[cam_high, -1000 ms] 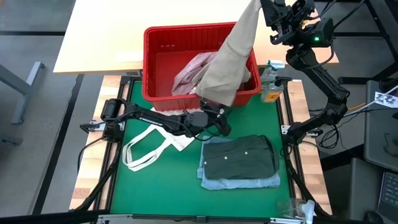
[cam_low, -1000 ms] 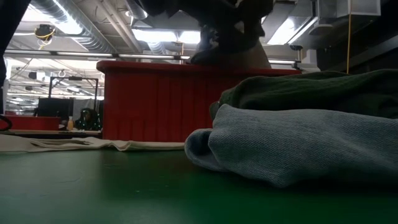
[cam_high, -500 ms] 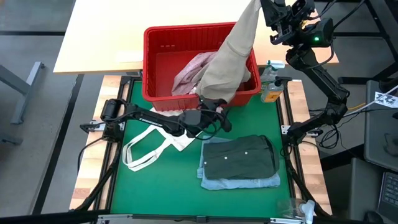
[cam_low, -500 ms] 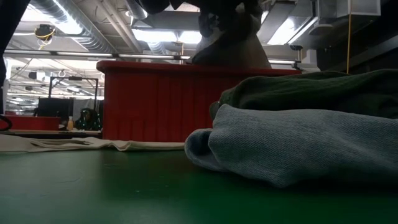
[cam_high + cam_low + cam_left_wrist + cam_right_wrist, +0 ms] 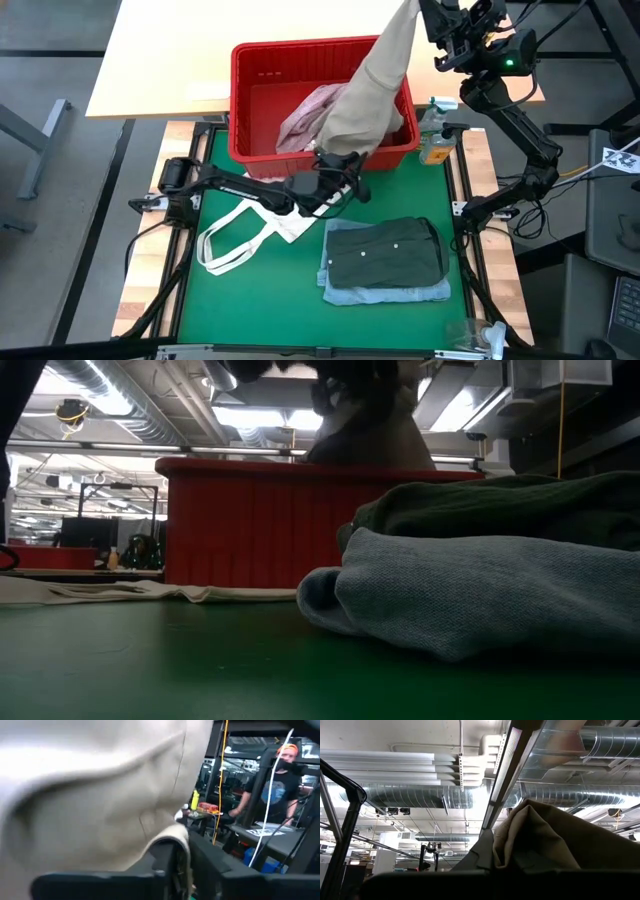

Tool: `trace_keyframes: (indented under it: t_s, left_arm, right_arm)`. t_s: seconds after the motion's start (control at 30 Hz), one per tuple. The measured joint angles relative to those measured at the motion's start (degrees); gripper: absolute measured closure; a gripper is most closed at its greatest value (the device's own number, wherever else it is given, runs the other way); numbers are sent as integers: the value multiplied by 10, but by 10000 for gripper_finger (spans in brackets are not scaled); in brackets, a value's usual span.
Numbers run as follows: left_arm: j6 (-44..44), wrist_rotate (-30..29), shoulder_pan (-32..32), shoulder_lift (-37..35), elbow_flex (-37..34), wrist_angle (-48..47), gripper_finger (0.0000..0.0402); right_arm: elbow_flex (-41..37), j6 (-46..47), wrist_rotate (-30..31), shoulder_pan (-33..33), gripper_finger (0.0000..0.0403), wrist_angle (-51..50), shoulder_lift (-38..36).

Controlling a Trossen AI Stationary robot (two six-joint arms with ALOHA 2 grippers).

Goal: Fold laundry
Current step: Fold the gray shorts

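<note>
Green mat (image 5: 260, 300) lower centre already has your folded dark grey-green piece (image 5: 385, 252) on the light blue one (image 5: 385, 292). Right gripper (image 5: 432, 18), top right, is clamped on the beige garment (image 5: 372, 100); left gripper (image 5: 345, 165) pinches its hem. Pink piece (image 5: 305, 118) waits in the red basket (image 5: 250, 60).

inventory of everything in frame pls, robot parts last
Beige-khaki garment: 1, hanging from high up down over the basket's front rim.
Red basket: 1, at the far end of the green mat.
Mottled pink garment: 1, inside the basket.
Dark grey-green garment: 1, folded, on top of the light blue one.
Light blue garment: 1, folded, on the mat's right half.
White tote bag: 1, flat on the mat's left half.
Bottles: 2, clear, one with orange, right of the basket.
Person: 1, dark shirt, beyond the table.
Left gripper: shut on the beige garment's lower edge.
Right gripper: shut, holding the garment's top up.
</note>
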Motion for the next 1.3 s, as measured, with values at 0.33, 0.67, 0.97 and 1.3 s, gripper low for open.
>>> trace_keyframes:
  t_s: [0.33,0.67,0.97,1.3]
  left_arm:
    - [224,-68,-45,-152,0,-45,396]
    - [350,-111,-17,-318,0,-77,398]
    - [301,-110,40,-404,0,-209,398]
    - [167,-160,-29,-468,0,-497,398]
  right_arm:
    - [0,0,33,-40,388,-10,-17]
    - [0,0,42,-118,388,-210,-44]
    - [0,0,24,-136,388,-390,-45]
    - [0,-56,-84,-135,388,-658,-72]
